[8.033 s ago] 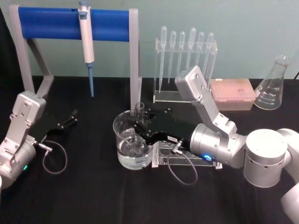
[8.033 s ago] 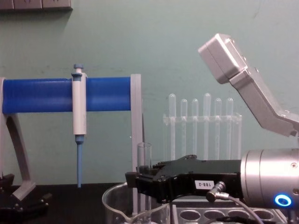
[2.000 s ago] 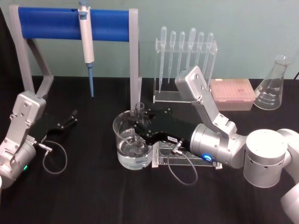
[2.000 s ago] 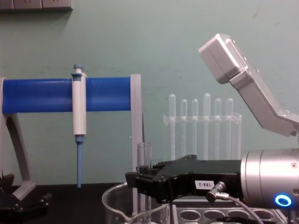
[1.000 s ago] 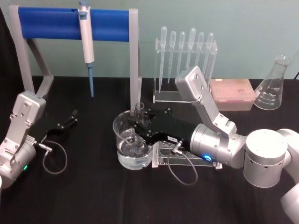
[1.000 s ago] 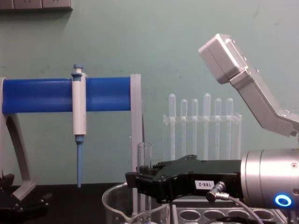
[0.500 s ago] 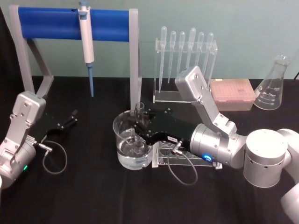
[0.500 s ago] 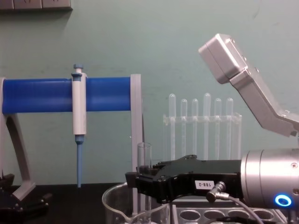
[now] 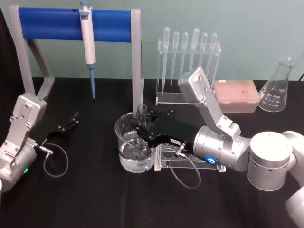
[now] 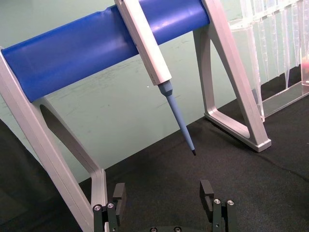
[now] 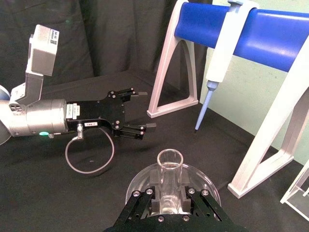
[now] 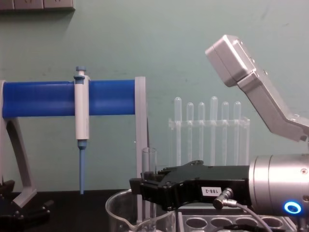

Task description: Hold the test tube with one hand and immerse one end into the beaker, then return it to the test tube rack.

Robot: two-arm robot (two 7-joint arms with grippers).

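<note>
The clear glass test tube (image 9: 141, 114) stands upright with its lower end down inside the wide glass beaker (image 9: 124, 142). My right gripper (image 9: 142, 130) reaches in from the right over the beaker's rim and is shut on the tube (image 11: 170, 181); its two black fingers clamp the glass from both sides. In the chest view the tube's open top (image 12: 149, 162) rises just above the black fingers (image 12: 140, 189), with the beaker rim (image 12: 116, 205) below. My left gripper (image 9: 72, 119) is held open above the black table at the left, its fingers (image 10: 118, 193) apart with nothing between them.
A blue-barred stand (image 9: 71, 23) with a hanging white-and-blue micropipette (image 9: 88, 38) is behind the beaker. A clear rack of plastic pipettes (image 9: 190, 57), a pink tip box (image 9: 236, 95) and a conical flask (image 9: 278, 88) stand at the back right. A holed plastic rack (image 12: 231, 223) lies under my right wrist.
</note>
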